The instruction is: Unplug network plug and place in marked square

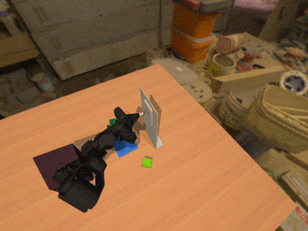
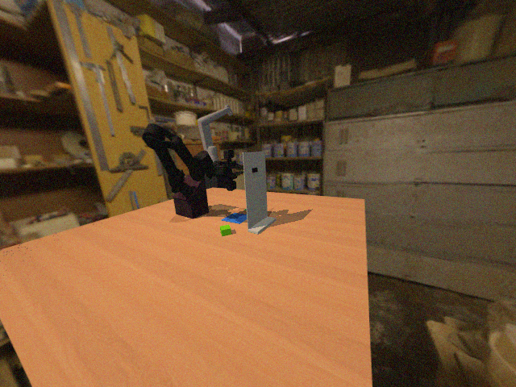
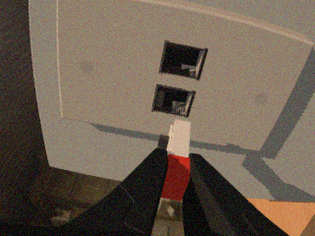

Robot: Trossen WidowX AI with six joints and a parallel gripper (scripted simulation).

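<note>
Walls: grey plank panelling (image 2: 421, 175)
Shelving: cluttered shelves (image 2: 287, 141), yellow tool board (image 2: 104, 104)
Floor: orange buckets (image 1: 191, 32), debris
Tabletop (image 2: 187, 300): orange wood grain
Light: dim

The network plug (image 3: 177, 160) is a small block, red at the back and pale at its nose, pinched between the black fingers of the gripper (image 3: 176, 187) and pointing at the panel, its nose just short of the lower socket (image 3: 173, 100) and clear of it. The upright panel (image 1: 150, 119) is a thin grey slab standing on a small foot on the table, with two dark square sockets stacked on its raised faceplate. The marked square (image 1: 125, 147) is a flat blue patch on the table at about 8 o'clock from the panel's foot, partly under the arm.
</note>
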